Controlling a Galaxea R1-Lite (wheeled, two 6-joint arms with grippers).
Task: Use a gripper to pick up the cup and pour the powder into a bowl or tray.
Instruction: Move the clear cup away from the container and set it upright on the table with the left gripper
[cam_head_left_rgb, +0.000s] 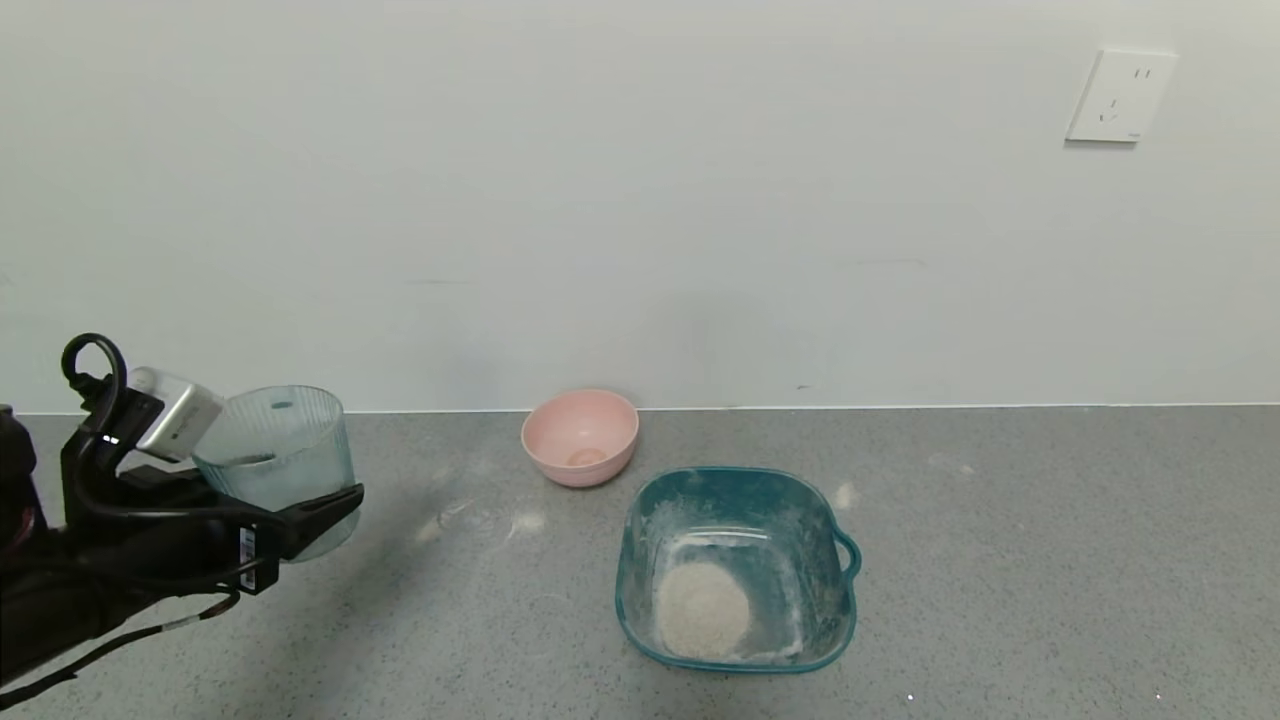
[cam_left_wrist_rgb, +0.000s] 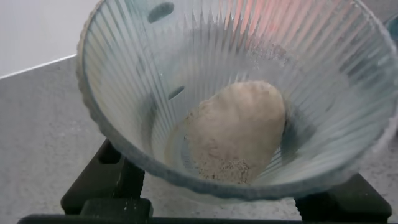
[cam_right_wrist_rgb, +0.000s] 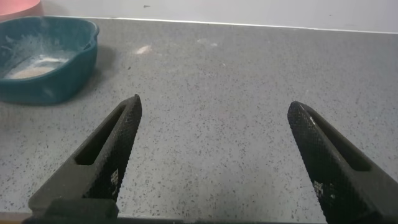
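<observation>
My left gripper (cam_head_left_rgb: 312, 500) is shut on the ribbed pale blue cup (cam_head_left_rgb: 275, 450) and holds it off the grey counter at the far left, well left of the teal basin (cam_head_left_rgb: 640, 540). The left wrist view looks into the cup (cam_left_wrist_rgb: 236, 68). Beige powder (cam_left_wrist_rgb: 239, 134) lies at its bottom, heaped towards one side, and the black fingers (cam_left_wrist_rgb: 102, 186) flank its base. The basin holds a round mound of powder (cam_head_left_rgb: 702, 608) and is dusted white. My right gripper (cam_right_wrist_rgb: 214, 104) is open and empty over bare counter, with the basin (cam_right_wrist_rgb: 74, 62) farther off. It is out of the head view.
A small pink bowl (cam_head_left_rgb: 580, 435) stands by the wall behind the basin, with a little powder in it. White powder smears mark the counter (cam_head_left_rgb: 480, 520) between cup and basin. A white wall with a socket (cam_head_left_rgb: 1120, 95) backs the counter.
</observation>
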